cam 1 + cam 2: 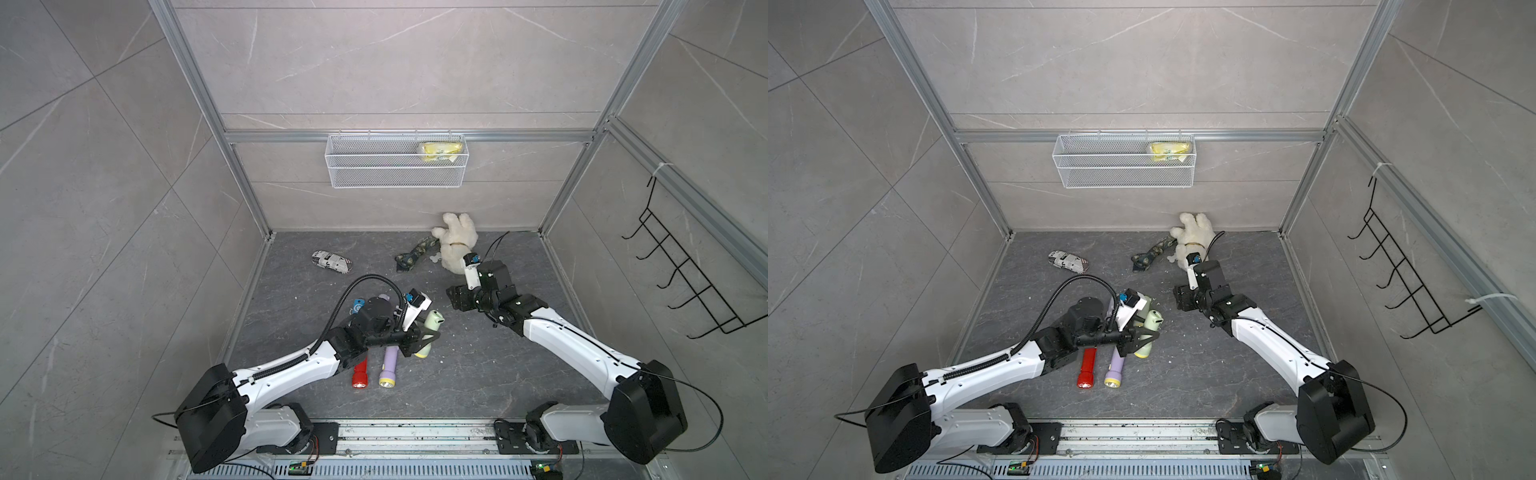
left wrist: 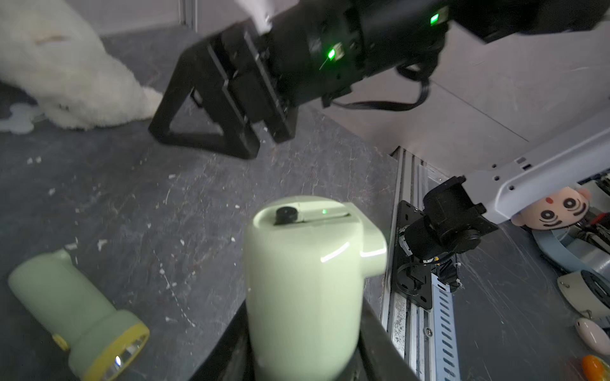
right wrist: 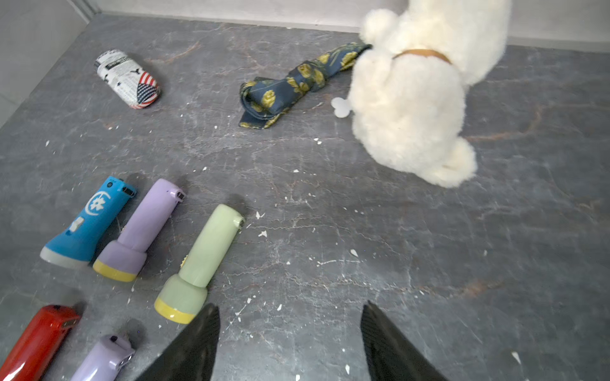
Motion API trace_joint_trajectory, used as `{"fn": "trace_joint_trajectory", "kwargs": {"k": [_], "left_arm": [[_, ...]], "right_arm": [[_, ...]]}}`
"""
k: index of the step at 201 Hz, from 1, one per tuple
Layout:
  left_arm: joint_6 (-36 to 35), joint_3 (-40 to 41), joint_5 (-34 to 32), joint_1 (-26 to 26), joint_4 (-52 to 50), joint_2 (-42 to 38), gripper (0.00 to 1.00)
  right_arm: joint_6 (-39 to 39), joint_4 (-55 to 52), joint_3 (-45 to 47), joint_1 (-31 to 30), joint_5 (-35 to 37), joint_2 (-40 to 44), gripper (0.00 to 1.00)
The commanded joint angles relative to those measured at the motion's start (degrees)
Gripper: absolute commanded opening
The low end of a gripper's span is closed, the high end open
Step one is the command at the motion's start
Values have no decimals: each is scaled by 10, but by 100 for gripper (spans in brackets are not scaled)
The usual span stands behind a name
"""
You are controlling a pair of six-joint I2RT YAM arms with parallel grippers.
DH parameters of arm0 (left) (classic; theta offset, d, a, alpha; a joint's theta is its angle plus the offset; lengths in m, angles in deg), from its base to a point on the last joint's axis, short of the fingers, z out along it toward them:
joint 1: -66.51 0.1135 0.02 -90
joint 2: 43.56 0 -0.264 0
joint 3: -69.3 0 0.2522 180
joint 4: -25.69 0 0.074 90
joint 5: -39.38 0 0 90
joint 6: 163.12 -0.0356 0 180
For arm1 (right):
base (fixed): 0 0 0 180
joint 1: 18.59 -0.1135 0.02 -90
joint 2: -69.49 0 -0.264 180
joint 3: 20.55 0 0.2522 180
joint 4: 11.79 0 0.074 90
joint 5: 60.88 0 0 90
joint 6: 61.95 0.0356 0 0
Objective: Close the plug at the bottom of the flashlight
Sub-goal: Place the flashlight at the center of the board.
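Your left gripper [image 1: 426,340] pinches the green flashlight [image 2: 303,280], its plug [image 2: 312,212] facing the right gripper [image 3: 290,310]. That one's fingers are spread, empty, near but not touching.

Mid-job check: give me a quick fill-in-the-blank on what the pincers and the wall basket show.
1. The left pincer is shut on a pale ___ flashlight.
2. The right pincer stands ___ and holds nothing.
3. The wire basket on the back wall holds a ___ packet.
Missing words: green; open; yellow.
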Motion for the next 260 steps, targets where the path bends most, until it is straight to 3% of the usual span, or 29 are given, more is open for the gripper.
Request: {"fn": "trace_joint_trajectory", "kwargs": {"k": [1,31,72,106,133,151,191,204,227,237,246,260], "left_arm": [[137,-8,-102,-20,-69,26,0],[231,-53,-162,-35,-181,94,0],[286,-162,-172,-44,-348,226,0],[323,-165,-166,-48,-343,260,0],[333,-142,-112,-48,-279,280,0],[327,-160,-102,-47,-295,301,0],[318,-203,-99,-47,-354,338,22],[318,-210,-101,-46,-367,343,42],[313,-227,-104,-47,-392,349,57],[314,-234,-105,-47,-399,349,83],[314,-239,-107,-47,-404,345,98],[315,-253,-115,-47,-423,335,99]], "right_arm": [[17,22,17,4,43,30,78],[25,19,25,6,54,42,82],[25,13,26,10,61,52,82],[25,12,26,12,60,56,82],[25,14,24,14,53,52,82],[25,10,22,15,49,49,82],[25,9,22,16,53,50,82],[29,13,24,19,67,51,90],[33,23,27,26,129,41,99],[29,37,34,34,176,34,100],[22,60,48,44,210,29,100],[-3,99,68,63,248,21,100]]}}
